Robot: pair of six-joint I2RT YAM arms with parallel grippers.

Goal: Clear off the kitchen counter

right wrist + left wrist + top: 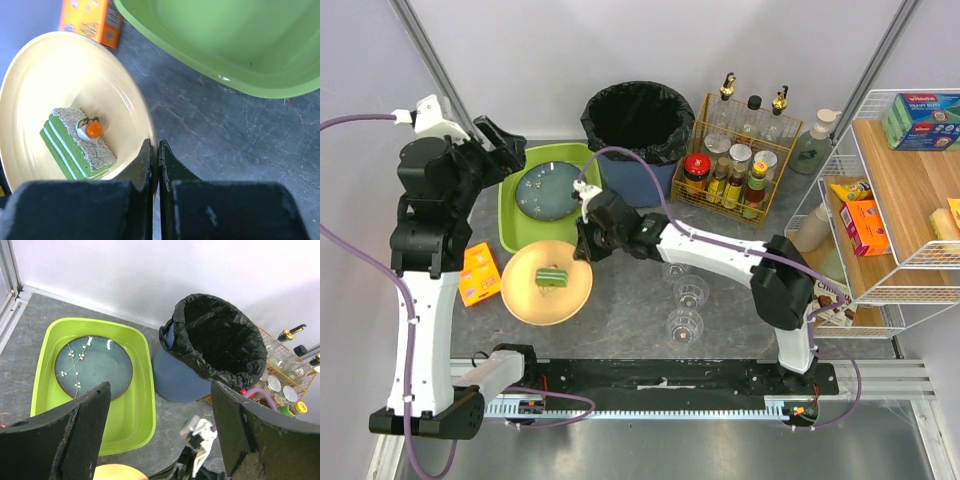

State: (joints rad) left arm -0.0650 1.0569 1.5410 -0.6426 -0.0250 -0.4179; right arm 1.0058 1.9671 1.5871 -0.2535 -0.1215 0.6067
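Observation:
Held above the grey kitchen counter [630, 320] is a pale yellow plate [525, 295] [60, 75] carrying a green slice of cake [552, 276] [75, 142] topped with an orange ball. My right gripper [582, 250] [155, 150] is shut on the plate's right rim, one finger inside the plate and one outside. Higher up at the left, my left gripper [505, 140] [160, 390] hangs open and empty over the lime-green tub [510, 215] [145, 405] [225, 40], which holds a dark blue plate [548, 190] [92, 365].
A blue bin with a black liner [638, 120] [220, 335] stands right of the tub. An orange box [478, 272] [90, 20] lies left of the yellow plate. Three clear glasses [685, 325] stand mid-counter. A wire basket of bottles [740, 165] and a white wire rack [880, 200] fill the right.

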